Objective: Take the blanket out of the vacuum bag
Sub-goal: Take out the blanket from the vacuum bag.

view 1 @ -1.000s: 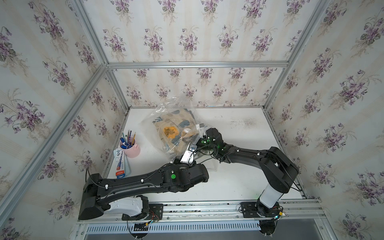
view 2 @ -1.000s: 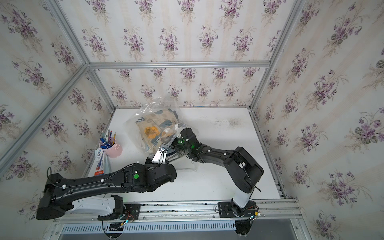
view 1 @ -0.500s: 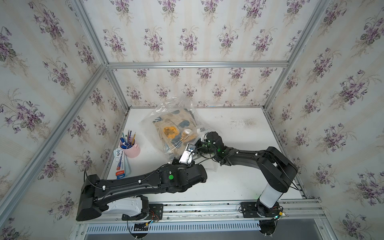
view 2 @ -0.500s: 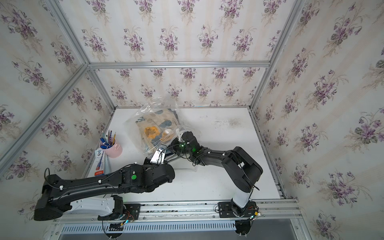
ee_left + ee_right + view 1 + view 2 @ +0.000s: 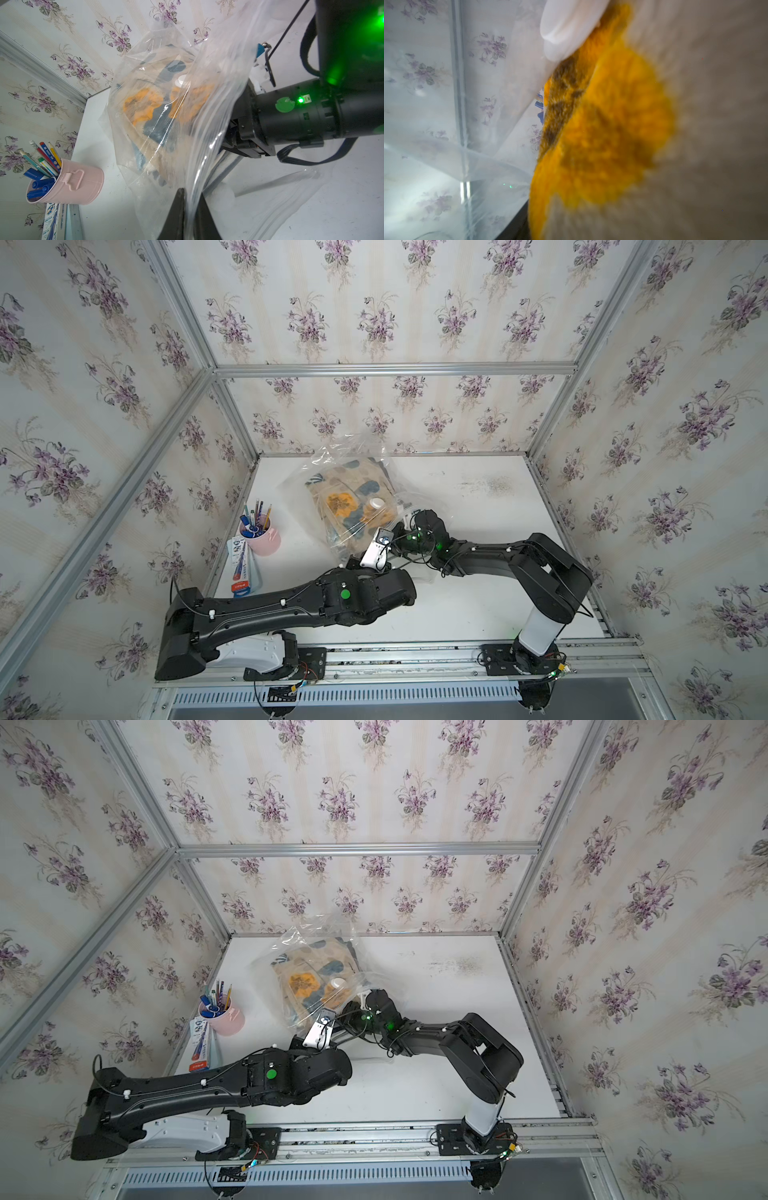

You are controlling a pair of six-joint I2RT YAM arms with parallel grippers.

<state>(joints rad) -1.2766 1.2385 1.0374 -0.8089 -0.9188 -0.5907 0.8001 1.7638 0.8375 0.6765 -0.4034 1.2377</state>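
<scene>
Blanket [image 5: 341,504], orange-flowered, inside clear vacuum bag [image 5: 329,459]

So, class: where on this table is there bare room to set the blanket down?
Free: the far right stretch of the table, between the vacuum bag and the right wall. Crowded: the left edge, with the pink cup and the box.

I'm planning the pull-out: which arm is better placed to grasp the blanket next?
Right. The right gripper reaches into the mouth of the vacuum bag, and the blanket fills its wrist view. The left gripper is shut on the bag's edge, so it is occupied.
</scene>
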